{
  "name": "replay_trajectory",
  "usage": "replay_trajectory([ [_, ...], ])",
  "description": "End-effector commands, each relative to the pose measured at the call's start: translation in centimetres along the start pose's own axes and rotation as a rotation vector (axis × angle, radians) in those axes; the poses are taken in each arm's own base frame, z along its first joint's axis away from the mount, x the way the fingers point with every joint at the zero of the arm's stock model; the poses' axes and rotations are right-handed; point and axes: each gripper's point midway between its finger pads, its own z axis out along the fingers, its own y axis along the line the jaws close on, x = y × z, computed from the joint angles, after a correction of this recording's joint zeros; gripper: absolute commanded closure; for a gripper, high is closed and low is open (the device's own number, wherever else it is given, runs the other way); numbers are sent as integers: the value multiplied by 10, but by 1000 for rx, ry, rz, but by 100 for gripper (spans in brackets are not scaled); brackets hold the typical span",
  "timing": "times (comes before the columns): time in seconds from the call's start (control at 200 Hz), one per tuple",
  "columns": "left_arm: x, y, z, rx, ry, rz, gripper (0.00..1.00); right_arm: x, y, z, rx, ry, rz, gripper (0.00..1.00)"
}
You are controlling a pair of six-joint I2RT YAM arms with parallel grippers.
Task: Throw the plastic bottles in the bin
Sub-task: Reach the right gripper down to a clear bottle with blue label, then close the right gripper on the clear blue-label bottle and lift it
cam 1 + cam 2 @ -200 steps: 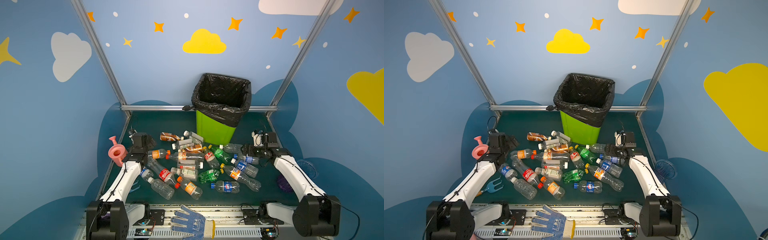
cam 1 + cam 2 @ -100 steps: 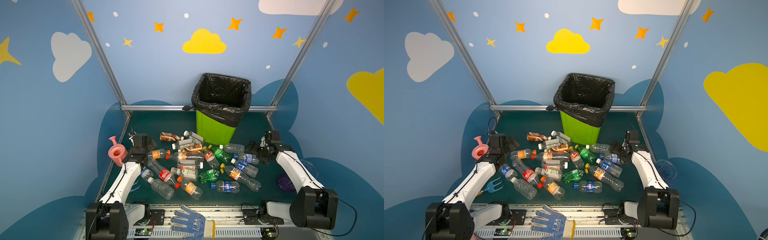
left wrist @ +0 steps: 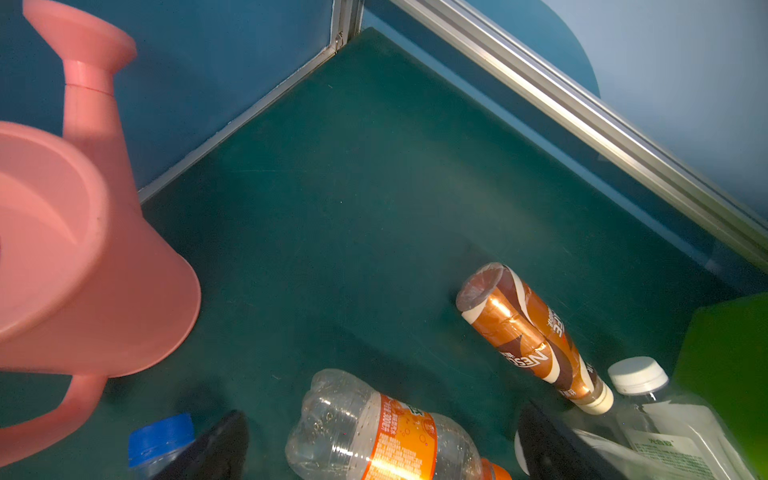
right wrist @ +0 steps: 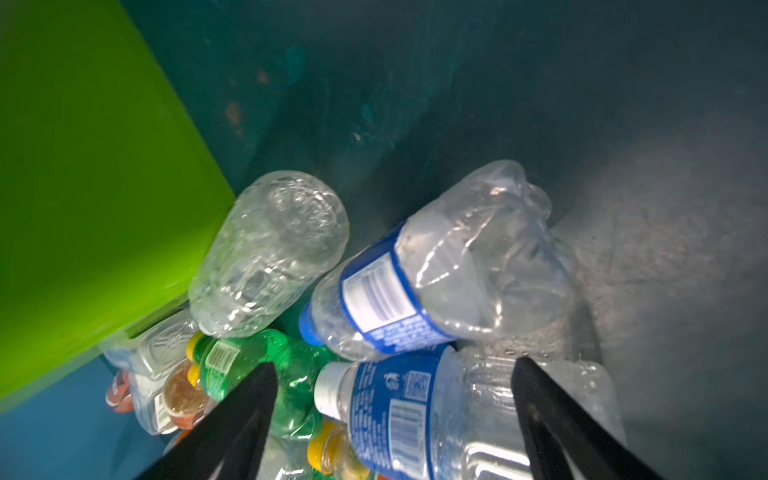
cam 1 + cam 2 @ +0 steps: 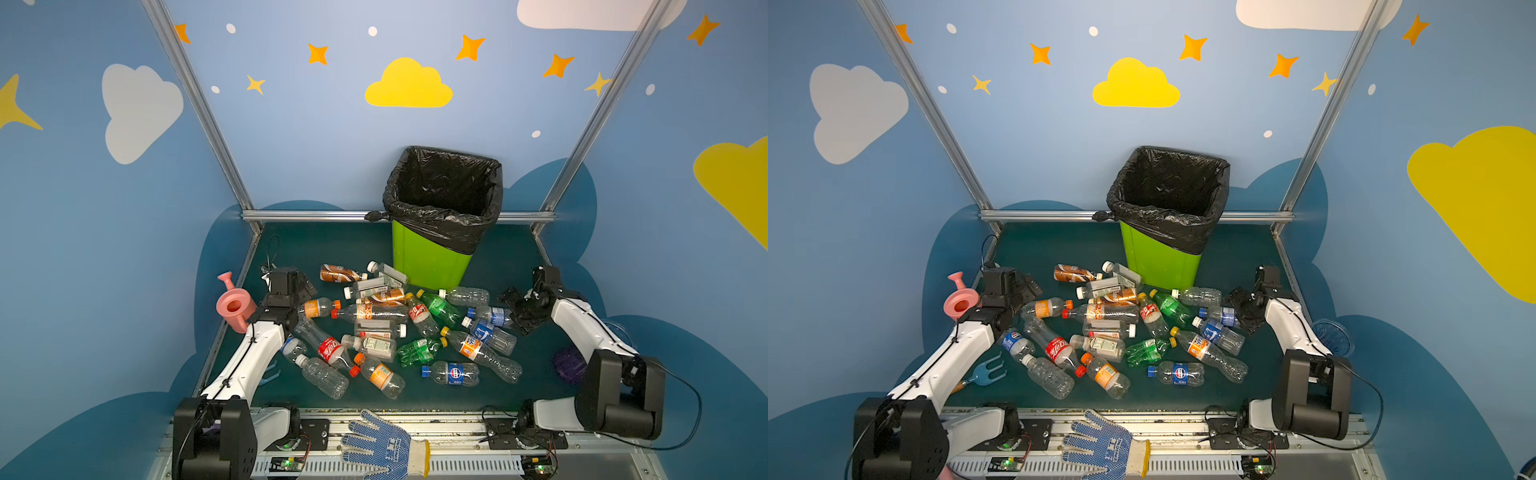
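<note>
We find the plastic bottles (image 5: 370, 311) heaped before the bin (image 5: 428, 266). The left end effector (image 3: 382, 415) and right end effector (image 4: 395, 363) stand wide open, empty; the right may pinch two crowded bottles together.

A staged robot-lab booth — blue walls (image 5: 311, 158) with cloud and star decals, aluminium framing (image 5: 395, 216), bench-mounted robot arms (image 5: 253, 357).

Pink watering can (image 3: 62, 249) by the wall (image 3: 208, 62), brown-labelled bottle (image 3: 528, 336) on green mat (image 3: 374, 187), orange-labelled bottle (image 3: 374, 432) between spread jaws
</note>
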Motion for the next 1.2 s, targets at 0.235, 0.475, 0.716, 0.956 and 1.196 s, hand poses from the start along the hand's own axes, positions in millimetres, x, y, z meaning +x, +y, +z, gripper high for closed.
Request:
replay_trajectory([
  [0.235,7,2,3,-9,11,7,0,-7,-10,17,18,23,50,17],
  [0.475,9,3,4,-17,15,12,0,-15,-15,25,37,20,69,16],
  [0.716,9,3,4,-21,15,16,0,-19,-16,35,43,28,98,15],
  [0.956,10,4,4,-26,18,19,0,-23,-16,42,46,34,124,17],
  [1.196,10,5,4,-29,15,17,0,-28,-18,46,58,22,165,18],
])
